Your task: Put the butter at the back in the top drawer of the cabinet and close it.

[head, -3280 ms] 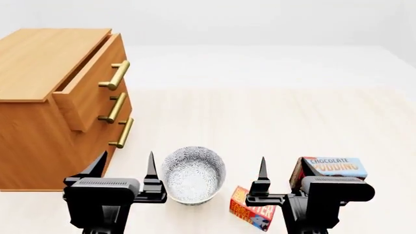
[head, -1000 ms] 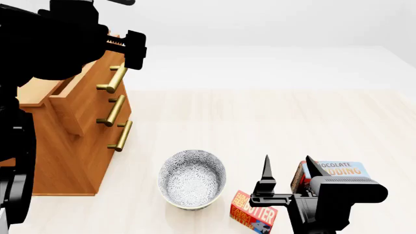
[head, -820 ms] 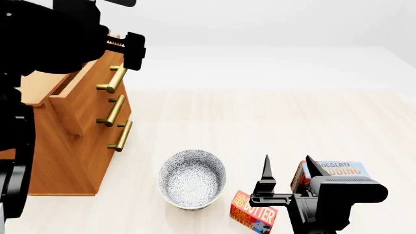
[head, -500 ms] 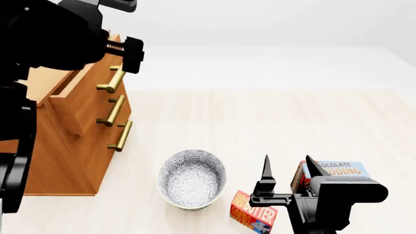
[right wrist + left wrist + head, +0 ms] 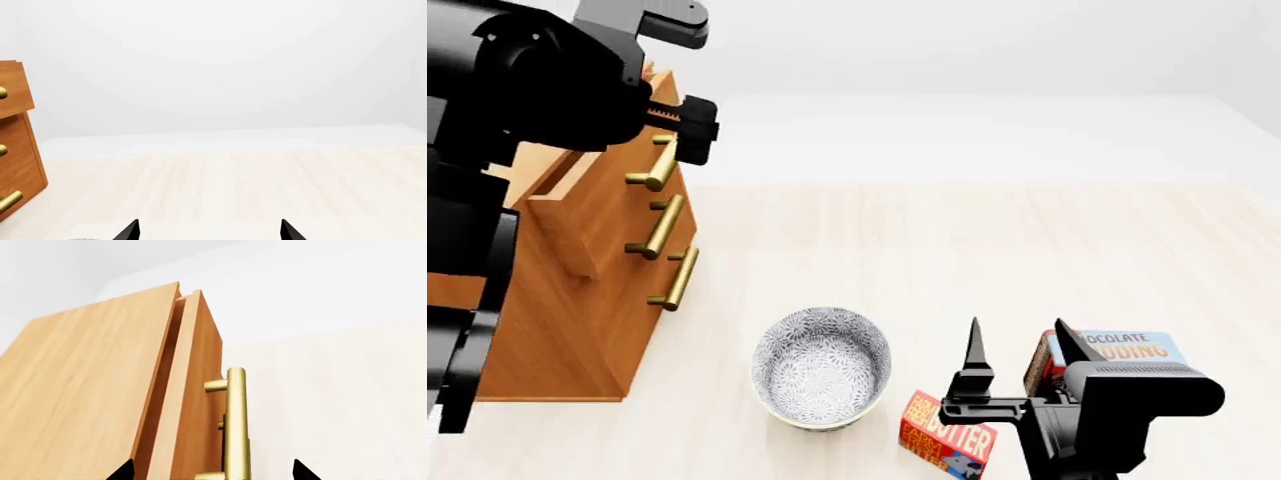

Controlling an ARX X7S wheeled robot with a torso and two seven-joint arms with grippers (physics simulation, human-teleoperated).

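top drawer of cabinet ajar – contents hidden, left gripper spread at its handle, bowl empty, butter on floor, right gripper spread

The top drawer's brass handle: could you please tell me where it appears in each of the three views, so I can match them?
Head view: the top drawer's brass handle sits upper left, just below the left gripper.
Left wrist view: it runs up from the bottom edge, centre, between the fingertips.
Right wrist view: only a sliver shows at the left edge.
Shared landmark: the cabinet.
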